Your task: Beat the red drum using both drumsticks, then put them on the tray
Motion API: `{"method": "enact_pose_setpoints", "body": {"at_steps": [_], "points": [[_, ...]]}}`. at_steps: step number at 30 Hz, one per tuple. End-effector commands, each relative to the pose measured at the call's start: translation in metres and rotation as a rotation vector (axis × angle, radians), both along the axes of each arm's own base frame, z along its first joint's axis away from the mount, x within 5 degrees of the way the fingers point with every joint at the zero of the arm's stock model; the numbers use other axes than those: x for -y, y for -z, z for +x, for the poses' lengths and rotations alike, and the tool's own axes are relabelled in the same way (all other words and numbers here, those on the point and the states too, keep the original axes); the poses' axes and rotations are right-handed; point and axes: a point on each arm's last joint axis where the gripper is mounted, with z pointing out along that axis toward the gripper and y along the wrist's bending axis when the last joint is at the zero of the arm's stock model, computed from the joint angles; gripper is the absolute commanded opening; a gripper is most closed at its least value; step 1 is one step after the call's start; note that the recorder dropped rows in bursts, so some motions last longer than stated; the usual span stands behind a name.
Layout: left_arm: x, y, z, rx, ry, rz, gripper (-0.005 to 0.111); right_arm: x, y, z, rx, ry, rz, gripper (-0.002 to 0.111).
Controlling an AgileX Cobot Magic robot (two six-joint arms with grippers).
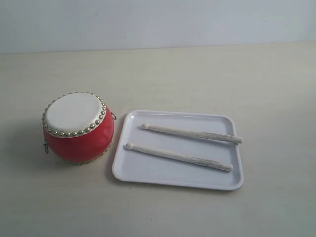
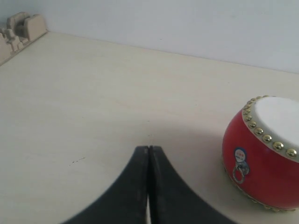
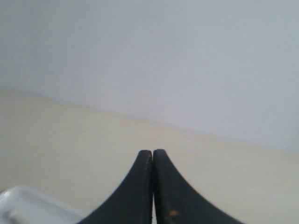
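Drumsticks (image 1: 177,156), pale wood with bead tips, are lying side by side on the flat white tray (image 1: 148,173), right of the glossy red, stud-ringed drum (image 1: 79,133). Your left gripper (image 2: 148,151) and right gripper (image 3: 153,154) are hanging empty, jaws pressed together. Whether the beating is done, you cannot tell.

Our left gripper (image 2: 148,148): black jaws pressed together along their inner edges, tips meeting, nothing held between them. Our right gripper (image 3: 152,151): same pose, jaws closed flush, tips level, empty. We note a small orange-brown fleck low on one jaw.
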Motion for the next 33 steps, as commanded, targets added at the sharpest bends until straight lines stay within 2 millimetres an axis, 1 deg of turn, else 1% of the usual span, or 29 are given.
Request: {"method": "enact_pose_setpoints", "body": {"at_steps": [1,3,6,9,11,14,16,19,22,25,29,33], "points": [[0.0,0.0,0.0,0.008,-0.002,0.0,0.0,0.028,0.01,-0.044,0.235,0.2,0.068,0.0],[0.0,0.0,0.0,0.008,-0.002,0.0,0.0,0.031,0.013,-0.06,0.313,0.217,0.082,0.0],[0.0,0.0,0.0,0.008,-0.002,0.0,0.0,0.032,0.013,-0.077,0.399,0.209,0.099,0.0],[0.0,0.0,0.0,0.008,-0.002,0.0,0.0,0.032,0.02,-0.084,0.421,0.198,0.129,0.0],[0.0,0.0,0.0,0.008,-0.002,0.0,0.0,0.031,0.029,-0.083,0.395,0.187,0.101,0.0],[0.0,0.0,0.0,0.008,-0.002,0.0,0.0,0.028,0.048,-0.078,0.323,0.166,-0.005,0.0],[0.0,0.0,0.0,0.008,-0.002,0.0,0.0,0.029,0.061,-0.075,0.274,0.171,-0.012,0.0],[0.0,0.0,0.0,0.008,-0.002,0.0,0.0,0.029,0.073,-0.073,0.229,0.177,0.011,0.0],[0.0,0.0,0.0,0.008,-0.002,0.0,0.0,0.03,0.083,-0.072,0.194,0.19,0.03,0.0],[0.0,0.0,0.0,0.008,-0.002,0.0,0.0,0.032,0.091,-0.072,0.137,0.239,0.037,0.0],[0.0,0.0,0.0,0.008,-0.002,0.0,0.0,0.037,0.099,-0.073,0.052,0.32,0.039,0.0],[0.0,0.0,0.0,0.008,-0.002,0.0,0.0,0.039,0.103,-0.073,0.009,0.353,0.042,0.0]]}}
